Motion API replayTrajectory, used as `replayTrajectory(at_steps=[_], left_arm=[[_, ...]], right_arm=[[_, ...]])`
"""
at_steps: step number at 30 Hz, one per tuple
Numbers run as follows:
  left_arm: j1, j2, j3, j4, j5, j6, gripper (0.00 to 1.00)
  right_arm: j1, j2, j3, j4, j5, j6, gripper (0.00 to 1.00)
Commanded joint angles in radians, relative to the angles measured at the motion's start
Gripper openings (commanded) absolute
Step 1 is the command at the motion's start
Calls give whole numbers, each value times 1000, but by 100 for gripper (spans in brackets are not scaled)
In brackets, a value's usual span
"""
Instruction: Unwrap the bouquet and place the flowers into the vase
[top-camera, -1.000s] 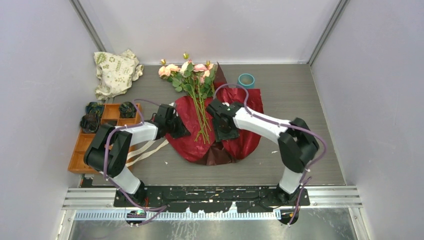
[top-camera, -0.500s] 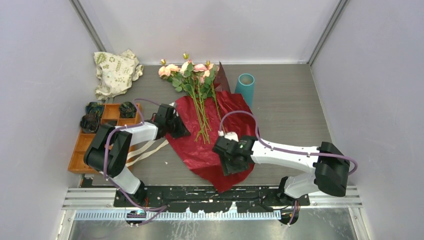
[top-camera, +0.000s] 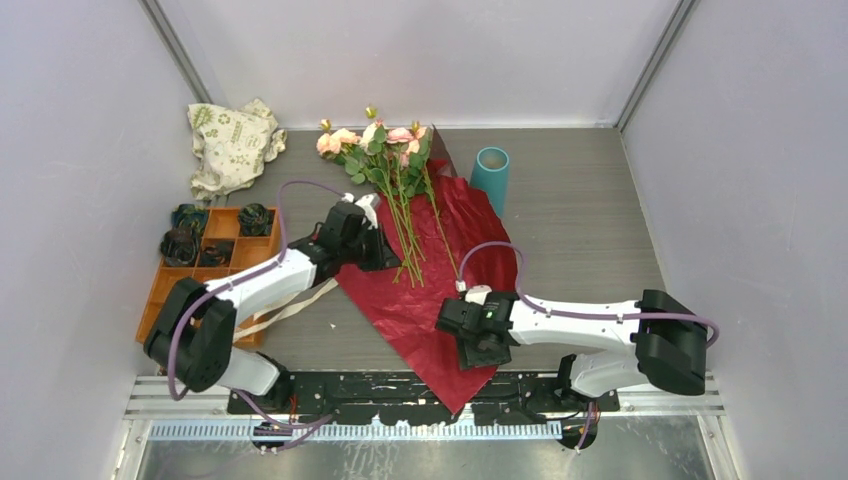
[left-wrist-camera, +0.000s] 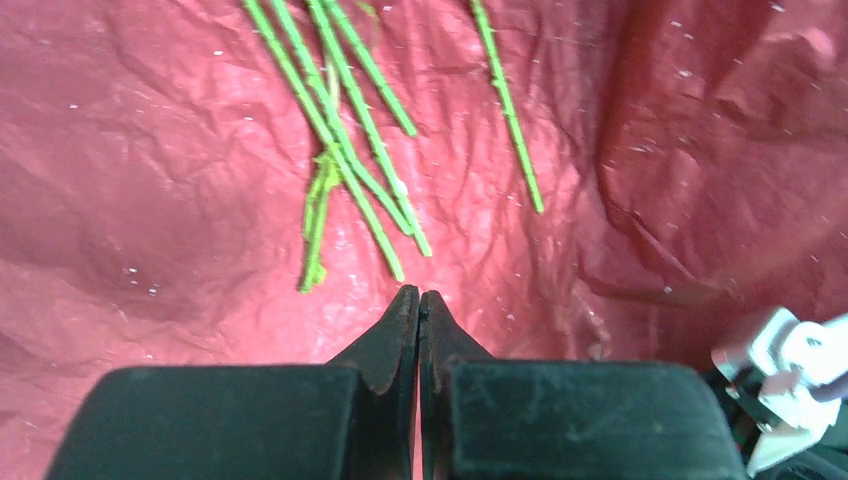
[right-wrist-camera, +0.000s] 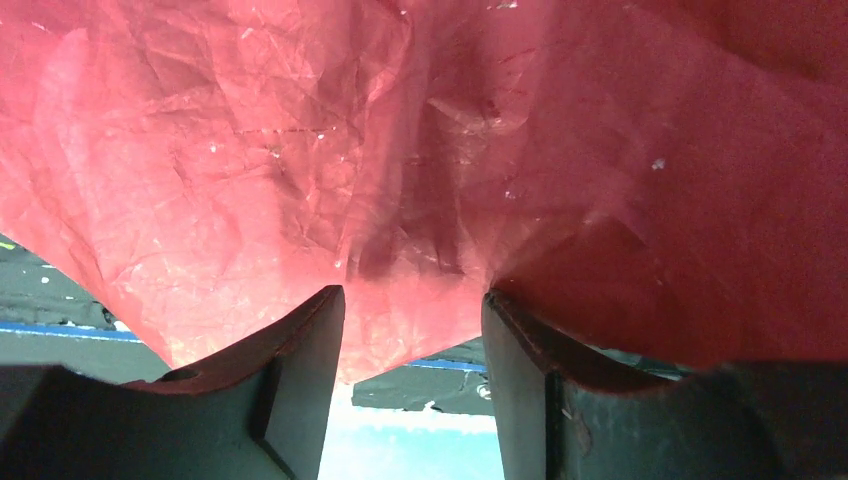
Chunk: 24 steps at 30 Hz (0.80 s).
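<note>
- Grey wood-grain table, pale walls all round; I see the dark red wrapping paper spread open across the middle.
- The flowers lie on the paper's far half, with heads far and stems pointing near.
- The vase stands upright just right of the flowers, beside the paper's far edge.
- My left gripper has its tips pressed together, just left of the stem ends.
- My right gripper is at the paper's near edge, jaws apart, with crinkled paper sagging between them.

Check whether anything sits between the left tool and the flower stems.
Nothing visible does. The shut left tool points at the cut ends of the stems, with only bare red wrapping paper beneath the gap.
</note>
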Motion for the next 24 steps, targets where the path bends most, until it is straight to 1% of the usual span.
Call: replayTrajectory(at_steps=[1, 4, 6, 8, 10, 14, 16, 19, 24], left_arm=[[-51, -99, 12, -41, -41, 14, 0], [-67, -171, -15, -73, -105, -8, 0], [-67, -241, -31, -122, -196, -37, 0], [-67, -336, -36, -184, -303, -63, 0], [-66, -427, -27, -237, -377, -66, 0], [-66, -552, 11, -328, -458, -49, 1], [-67, -573, 25, -355, -482, -40, 1], [-66, -567, 26, -374, -490, -41, 1], [-67, -510, -5, -327, -466, -54, 1]], right_arm=[[7, 4, 127, -73, 124, 16, 58], [8, 9, 280, -170, 250, -27, 58], [8, 24, 394, -216, 317, -62, 59], [8, 44, 485, -233, 371, -100, 59], [6, 75, 566, -238, 427, -138, 60], [-41, 197, 718, -228, 486, -243, 60], [-95, 267, 779, -213, 486, -294, 60], [-179, 367, 852, -182, 446, -356, 60], [-304, 506, 911, -139, 413, -420, 59]])
